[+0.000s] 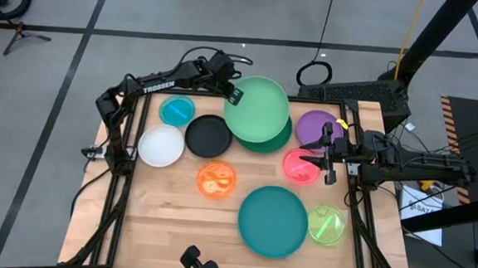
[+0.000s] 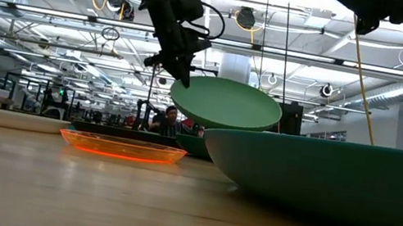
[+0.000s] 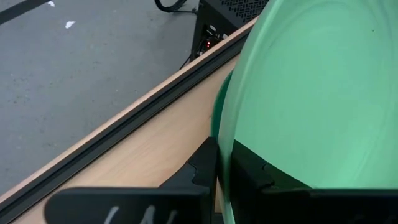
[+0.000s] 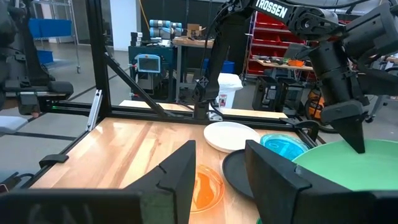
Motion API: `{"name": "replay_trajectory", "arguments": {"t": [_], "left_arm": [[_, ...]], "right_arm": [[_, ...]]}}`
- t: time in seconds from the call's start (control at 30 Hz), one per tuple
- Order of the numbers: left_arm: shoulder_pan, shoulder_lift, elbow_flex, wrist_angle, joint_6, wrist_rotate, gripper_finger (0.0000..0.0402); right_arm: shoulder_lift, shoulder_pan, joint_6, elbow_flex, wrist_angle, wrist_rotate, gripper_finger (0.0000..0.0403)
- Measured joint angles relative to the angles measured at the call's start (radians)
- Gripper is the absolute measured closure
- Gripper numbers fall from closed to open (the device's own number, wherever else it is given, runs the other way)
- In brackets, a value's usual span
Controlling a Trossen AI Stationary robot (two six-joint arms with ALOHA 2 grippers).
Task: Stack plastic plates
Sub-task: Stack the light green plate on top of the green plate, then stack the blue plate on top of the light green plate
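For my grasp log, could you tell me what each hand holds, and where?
The left hand pinches the light green plate by its rim; the right hand holds nothing.

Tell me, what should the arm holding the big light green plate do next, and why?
Probably lower it. The left gripper pinches the light green plate by its rim, and the low view shows it lifted off the table. In the high view it hangs over the dark green plate, which peeks out beneath it. So easing it down onto that plate, then letting go, looks like the sensible next step.
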State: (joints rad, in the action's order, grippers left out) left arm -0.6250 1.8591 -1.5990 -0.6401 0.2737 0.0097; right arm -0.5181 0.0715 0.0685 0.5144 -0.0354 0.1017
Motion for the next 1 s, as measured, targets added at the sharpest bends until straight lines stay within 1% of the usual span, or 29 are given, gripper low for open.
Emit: {"name": "replay_trajectory", "arguments": {"t": [0.13,0.33,0.43,0.7,0.8,1.0], "left_arm": [[0.000,0.000,0.000,-0.002,0.000,0.000,0.0366],[0.000,0.000,0.000,-0.012,-0.002,0.002,0.0325],[0.000,0.000,0.000,-0.012,-0.002,0.002,0.0311],[0.002,0.000,0.000,-0.013,-0.011,0.002,0.0302],[0.013,0.000,0.000,-0.014,-0.067,0.001,0.0302],[0.076,0.000,0.000,-0.025,-0.282,0.001,0.0302]], "right_arm": [[0.000,0.000,0.000,0.000,0.001,0.000,0.0273],[0.000,0.000,0.000,0.000,0.003,0.000,0.0273],[0.000,0.000,0.000,0.000,0.003,0.000,0.0273],[0.000,0.000,0.000,0.000,0.003,0.000,0.0273],[0.000,0.000,0.000,0.000,0.003,0.000,0.0273],[0.000,0.000,0.002,0.000,0.003,0.000,0.0273]]}}
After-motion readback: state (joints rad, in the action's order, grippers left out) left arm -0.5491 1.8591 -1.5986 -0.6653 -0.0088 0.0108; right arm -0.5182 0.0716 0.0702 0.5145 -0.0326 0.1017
